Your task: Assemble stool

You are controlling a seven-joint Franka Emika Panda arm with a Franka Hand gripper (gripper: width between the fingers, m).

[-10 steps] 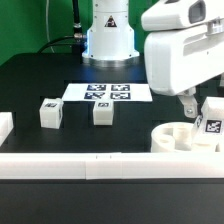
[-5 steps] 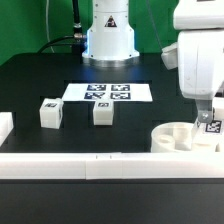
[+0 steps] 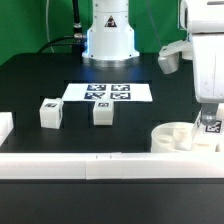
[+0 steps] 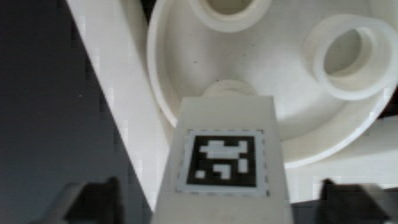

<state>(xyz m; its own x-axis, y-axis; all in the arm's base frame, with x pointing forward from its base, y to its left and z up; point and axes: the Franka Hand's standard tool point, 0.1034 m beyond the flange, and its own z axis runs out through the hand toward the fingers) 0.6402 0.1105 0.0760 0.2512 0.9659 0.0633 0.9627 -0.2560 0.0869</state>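
Note:
The round white seat (image 3: 180, 137) lies at the exterior view's right, against the front rail. One tagged leg (image 3: 212, 127) stands upright on its far right side; in the wrist view this leg (image 4: 222, 150) rises from the seat (image 4: 267, 70) beside two round holes. My gripper (image 3: 208, 114) hangs just over that leg. In the wrist view the gripper (image 4: 226, 205) has a dark finger on each side of the leg, with a gap between each finger and the leg, so it is open. Two more tagged legs (image 3: 50, 113) (image 3: 102, 112) stand on the black table at the left.
The marker board (image 3: 108, 92) lies in front of the robot base. A long white rail (image 3: 90, 165) runs along the table's front edge. A white block (image 3: 5, 126) sits at the far left edge.
The gripper has turned and lowered a little. The leg on the seat now stands upright between the fingers. The two left legs have not moved.

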